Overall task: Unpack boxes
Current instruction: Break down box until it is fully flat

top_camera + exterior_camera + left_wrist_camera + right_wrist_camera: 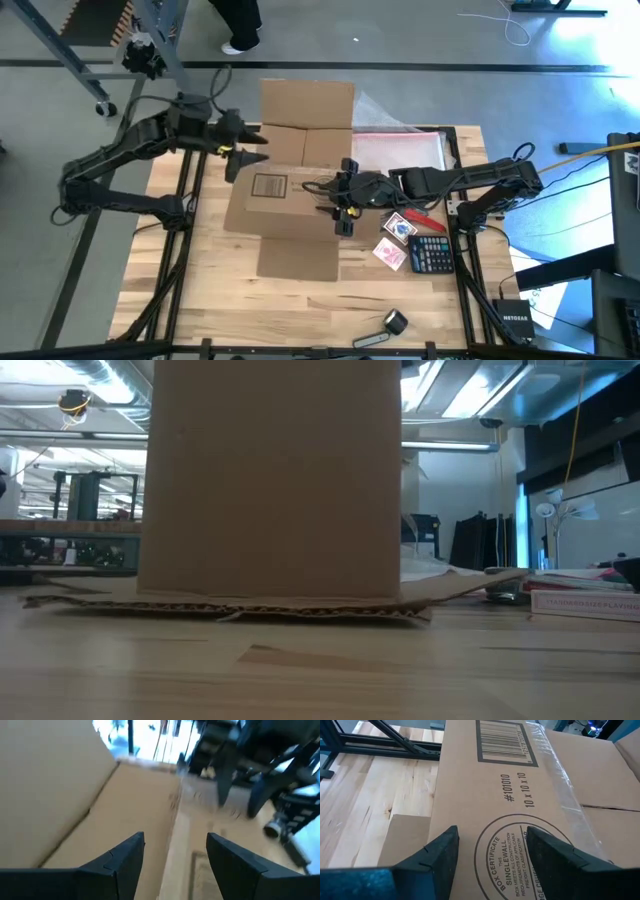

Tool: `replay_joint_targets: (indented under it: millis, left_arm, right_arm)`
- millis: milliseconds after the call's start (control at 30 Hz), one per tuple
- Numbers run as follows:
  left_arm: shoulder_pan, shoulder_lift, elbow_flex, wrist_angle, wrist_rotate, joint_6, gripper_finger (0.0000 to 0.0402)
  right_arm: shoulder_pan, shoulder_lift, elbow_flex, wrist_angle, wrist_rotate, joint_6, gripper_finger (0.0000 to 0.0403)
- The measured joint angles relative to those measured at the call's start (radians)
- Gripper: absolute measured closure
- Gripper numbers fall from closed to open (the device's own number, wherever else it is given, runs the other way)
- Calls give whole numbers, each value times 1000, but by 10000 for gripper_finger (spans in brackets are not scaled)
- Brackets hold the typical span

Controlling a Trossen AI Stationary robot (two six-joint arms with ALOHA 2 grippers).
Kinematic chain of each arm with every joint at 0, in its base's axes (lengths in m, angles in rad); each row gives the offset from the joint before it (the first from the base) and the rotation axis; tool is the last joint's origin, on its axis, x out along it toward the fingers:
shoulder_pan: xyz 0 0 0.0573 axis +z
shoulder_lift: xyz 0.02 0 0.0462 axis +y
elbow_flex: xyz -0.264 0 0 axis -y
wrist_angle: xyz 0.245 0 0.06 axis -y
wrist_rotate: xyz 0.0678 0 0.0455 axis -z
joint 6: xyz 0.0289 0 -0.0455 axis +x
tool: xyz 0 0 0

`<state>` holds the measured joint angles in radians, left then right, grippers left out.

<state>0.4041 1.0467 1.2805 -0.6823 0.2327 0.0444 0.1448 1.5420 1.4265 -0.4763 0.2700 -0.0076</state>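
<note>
A brown cardboard box lies mid-tabletop, flaps splayed, its long axis running from the far edge to the near edge. The left gripper and right gripper hover over it, fingers spread, holding nothing

- A black calculator lay at the right of the frame's centre, on the wooden table.
- One pink card pack and one white one with a red border sat just left of it.
- A clear pouch with a pink-red edge lay at upper right.
- A small dark tool rested near the bottom edge.
- A person's legs showed at the top.
</note>
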Motion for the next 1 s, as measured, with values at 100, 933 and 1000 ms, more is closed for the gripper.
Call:
replay_joint_targets:
  millis: [100,933,1000]
  left_arm:
    - [19,21,-24,-36,1,15,192]
    - [78,67,-97,-7,496,5,192]
    - [67,67,-97,42,584,-24,192]
  right_arm:
    - [5,1,14,-15,-1,0,178]
    - [13,79,56,10,-138,-51,178]
    - [13,81,56,9,-127,-58,178]
